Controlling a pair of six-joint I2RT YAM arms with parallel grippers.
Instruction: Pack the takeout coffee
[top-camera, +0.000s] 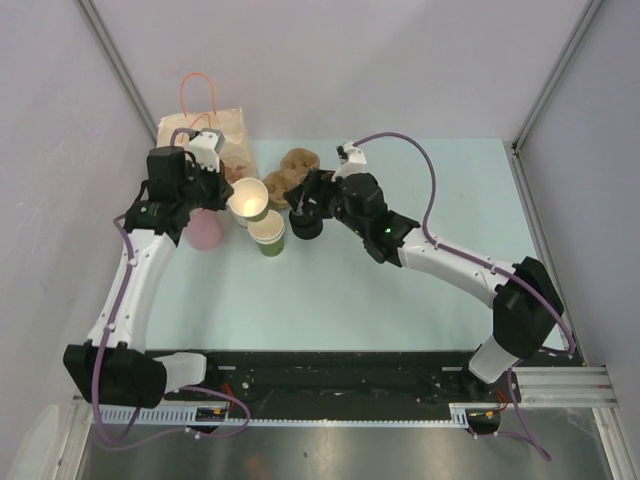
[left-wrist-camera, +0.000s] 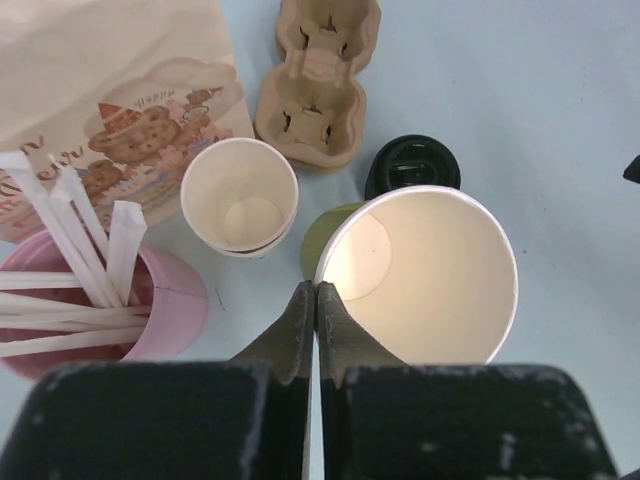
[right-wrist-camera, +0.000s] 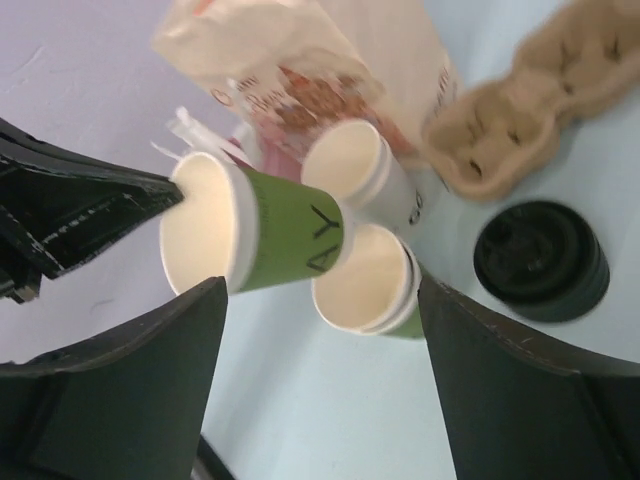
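Left pincer (left-wrist-camera: 315, 300): we record it clenched, fingers pressed together on the rim of an open green paper cup (left-wrist-camera: 430, 270). The cup is clear of the bench and tilted, its mouth turned toward this pincer.

Right pincer (right-wrist-camera: 320, 290): we record it released, fingers spread wide and grasping nothing. It hovers over the cluster of cups.

Black lid (right-wrist-camera: 540, 260): round plastic, the one piece of the takeout coffee we can identify. It sits on the bench (top-camera: 400, 290) under the right pincer, near the cup carrier and apart from both pincers. We cannot tell whether a cup stands beneath it.

Second green cup (right-wrist-camera: 365, 280): open, upright on the bench, just beside the held cup.

White-sided cup (left-wrist-camera: 240, 195): open, upright, between the cup carrier and the pink cup.

Cup carrier (left-wrist-camera: 320, 90): brown moulded pulp, lying flat and empty beyond the cups.

Pink cup (left-wrist-camera: 150, 300): upright at the left of the group, holding paper-wrapped white straws (left-wrist-camera: 70, 230).

Paper bag (left-wrist-camera: 110, 90): bear print on the side, at the far left behind the pink cup.
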